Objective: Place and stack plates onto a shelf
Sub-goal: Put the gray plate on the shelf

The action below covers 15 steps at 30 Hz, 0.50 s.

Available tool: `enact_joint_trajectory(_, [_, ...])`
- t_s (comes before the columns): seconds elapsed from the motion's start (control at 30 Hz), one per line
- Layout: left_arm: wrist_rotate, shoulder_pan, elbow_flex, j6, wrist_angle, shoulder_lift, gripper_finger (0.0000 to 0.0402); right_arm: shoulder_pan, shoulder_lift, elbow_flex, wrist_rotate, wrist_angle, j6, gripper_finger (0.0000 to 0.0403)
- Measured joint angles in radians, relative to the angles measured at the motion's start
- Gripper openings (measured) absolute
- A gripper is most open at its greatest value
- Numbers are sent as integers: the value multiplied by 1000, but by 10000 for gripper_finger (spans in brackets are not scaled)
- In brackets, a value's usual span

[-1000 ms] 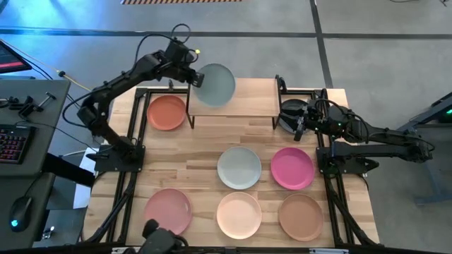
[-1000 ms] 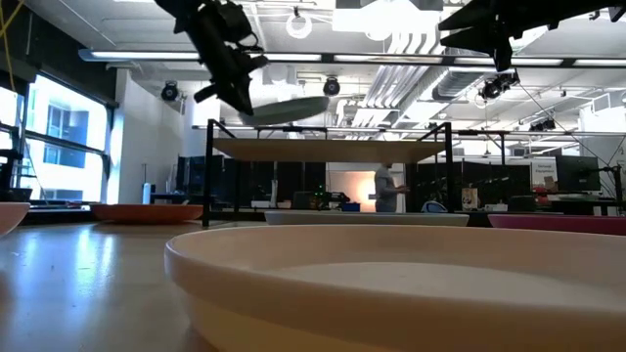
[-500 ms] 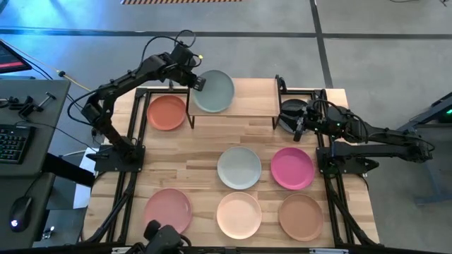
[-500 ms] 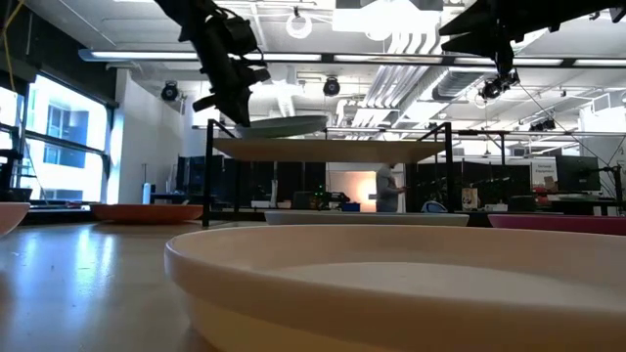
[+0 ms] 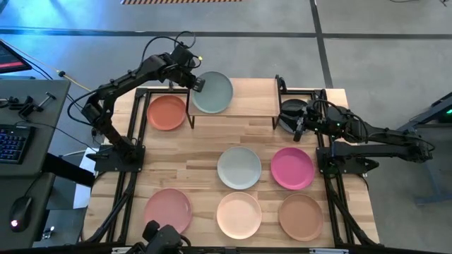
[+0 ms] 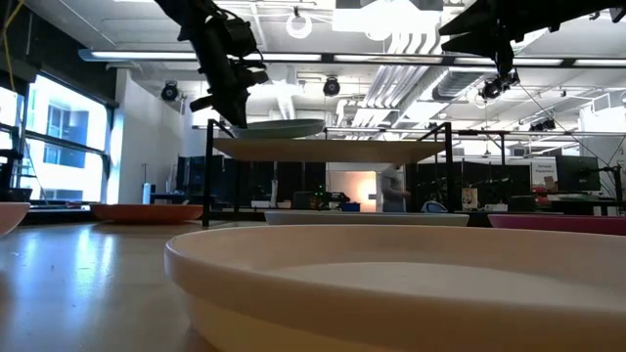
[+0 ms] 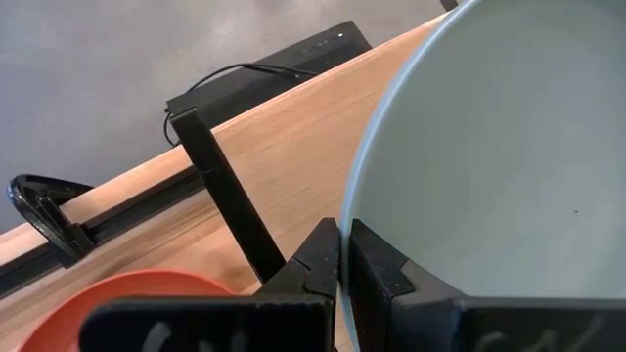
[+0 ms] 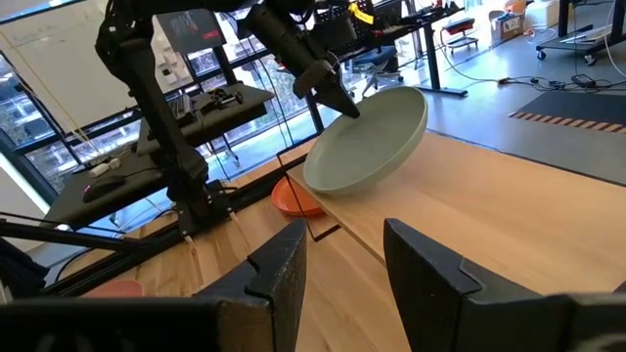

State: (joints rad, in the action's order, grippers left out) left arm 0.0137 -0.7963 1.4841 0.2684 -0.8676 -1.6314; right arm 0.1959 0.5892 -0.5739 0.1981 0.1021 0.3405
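A sage green plate point(image 5: 213, 93) is at the left end of the shelf point(image 5: 251, 103), a low riser with a wooden top at the table's far side. My left gripper point(image 5: 198, 82) is shut on the plate's far left rim. In the low view the plate point(image 6: 279, 128) lies almost level just on the shelf top point(image 6: 372, 150). My right gripper point(image 5: 300, 124) waits open at the shelf's right end, above a dark grey plate point(image 5: 288, 113), touching nothing. My left gripper pinches the sage green plate's rim point(image 7: 345, 223) between its two fingers, one finger point(image 7: 380, 272) over the plate's inside, the other point(image 7: 315, 266) outside the rim. The fingers slant down from the table's far left. The plate's underside meets the shelf top, with the held side slightly raised.
An orange plate point(image 5: 167, 112) lies on the table left of the shelf. Pale mint point(image 5: 239, 167) and magenta point(image 5: 292, 168) plates sit mid-table. Pink point(image 5: 167, 209), cream point(image 5: 239, 214) and tan point(image 5: 300, 216) plates line the near edge. The shelf's right half is bare wood.
My left gripper has gone down toward the shelf and tipped further downward, still shut on the green plate. The plate, hanging tilted above the shelf a second ago, has come down almost level onto the shelf's left end.
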Motion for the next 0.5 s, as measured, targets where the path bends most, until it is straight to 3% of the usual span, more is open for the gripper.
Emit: enact_joint_trajectory(0.5, [-30,0,0,17,5,0,47,0,0,0,-6,0,3,129])
